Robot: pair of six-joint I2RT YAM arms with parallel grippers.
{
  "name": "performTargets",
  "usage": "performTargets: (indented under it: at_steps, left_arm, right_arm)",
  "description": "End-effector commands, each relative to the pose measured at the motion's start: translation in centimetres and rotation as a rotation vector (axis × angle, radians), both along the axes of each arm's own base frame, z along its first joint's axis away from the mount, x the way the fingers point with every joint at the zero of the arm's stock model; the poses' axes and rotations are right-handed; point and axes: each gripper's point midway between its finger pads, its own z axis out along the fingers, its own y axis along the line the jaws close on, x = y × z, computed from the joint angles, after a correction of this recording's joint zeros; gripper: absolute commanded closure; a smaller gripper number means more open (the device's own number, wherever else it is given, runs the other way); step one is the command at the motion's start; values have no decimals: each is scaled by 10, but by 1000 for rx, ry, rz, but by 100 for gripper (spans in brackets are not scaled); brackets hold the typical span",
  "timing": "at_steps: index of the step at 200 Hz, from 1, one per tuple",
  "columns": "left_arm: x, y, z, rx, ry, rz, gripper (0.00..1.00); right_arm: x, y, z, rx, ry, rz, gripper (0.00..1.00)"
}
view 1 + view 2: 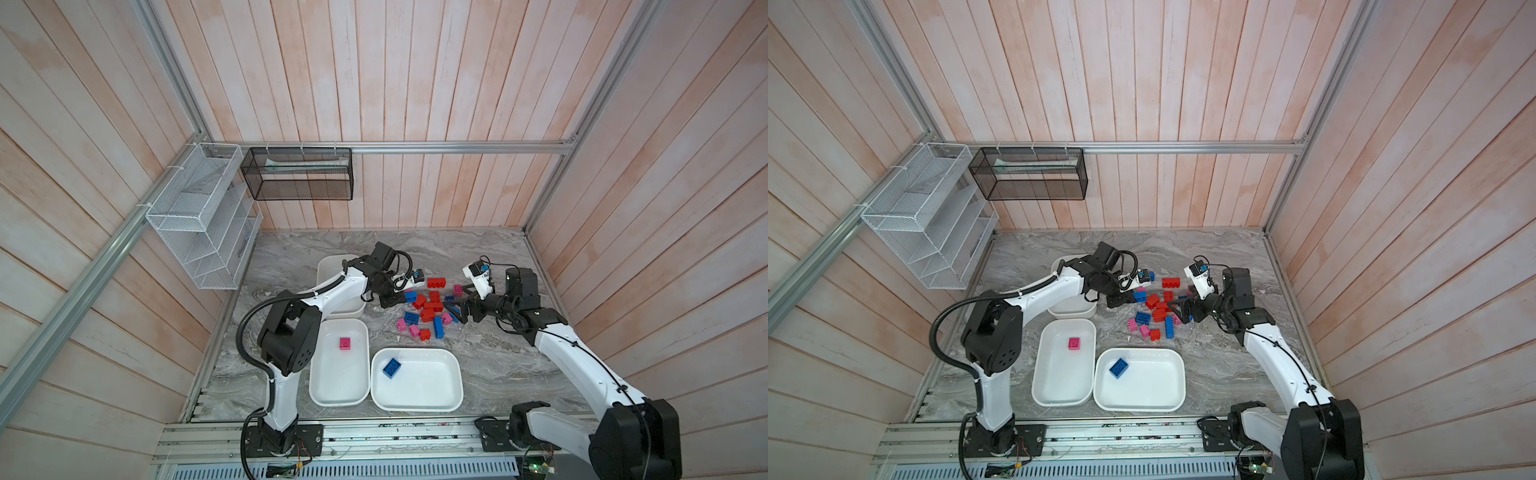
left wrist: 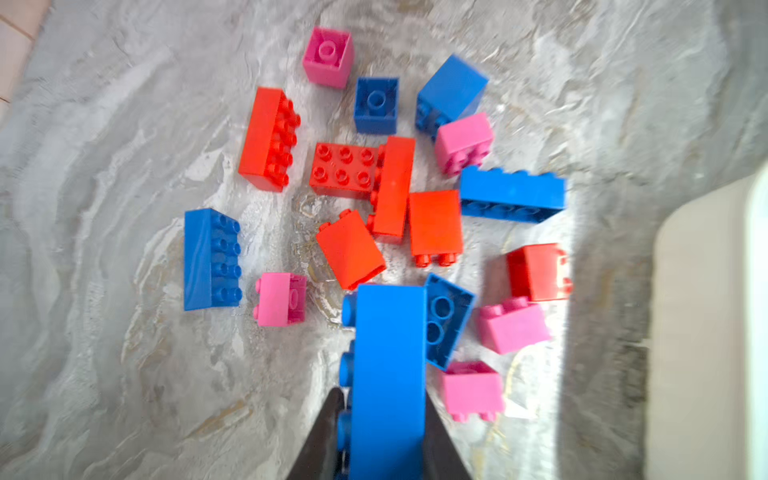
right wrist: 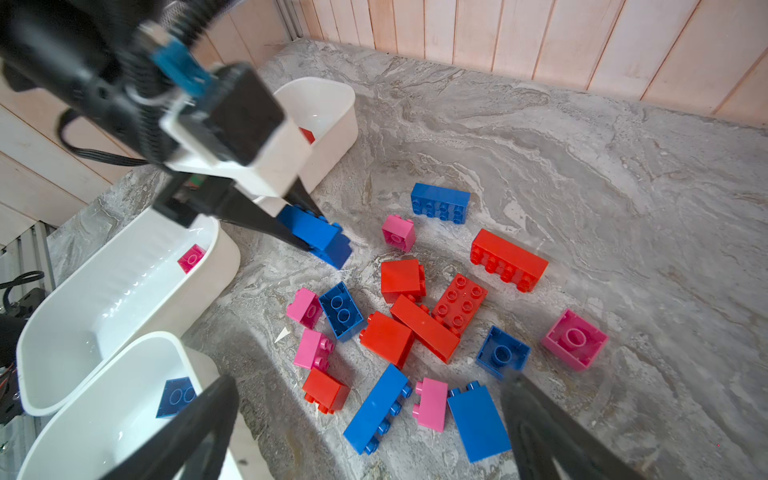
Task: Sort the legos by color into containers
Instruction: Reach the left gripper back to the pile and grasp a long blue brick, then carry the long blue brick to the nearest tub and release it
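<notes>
Right wrist view: left gripper [image 3: 309, 232] clenches a blue lego [image 3: 318, 239] beside the pile, ready for the blue tub [image 3: 137, 365]; right gripper [image 3: 365, 432] gapes above.

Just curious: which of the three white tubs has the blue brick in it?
The front tub, beside the right arm's base; the blue brick lies inside it.

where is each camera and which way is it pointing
Top views: high overhead, looking down at the marble table; both arms show.
Left wrist: on the left arm, looking along the left gripper, jaws shut on a blue brick.
Right wrist: on the right arm, facing the brick pile; the right gripper is open.
Shared: that held blue brick shows in both wrist views.
</notes>
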Motion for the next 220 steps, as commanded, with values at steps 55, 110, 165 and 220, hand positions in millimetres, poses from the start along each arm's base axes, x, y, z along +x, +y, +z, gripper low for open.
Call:
performTargets:
  at_steps: [55, 110, 165, 220]
  left_arm:
    - [-165, -13, 20, -85, 139, 7, 75]
    - [-199, -20, -33, 27, 102, 51, 74]
    - [-177, -26, -65, 101, 7, 127, 74]
    - [-180, -19, -76, 129, -1, 135, 62]
  right_arm:
    - [-4, -3, 18, 5, -33, -5, 2]
    - [-9, -4, 16, 6, -32, -3, 2]
    - [-12, -7, 13, -3, -37, -14, 2]
    - [-12, -7, 14, -5, -38, -14, 2]
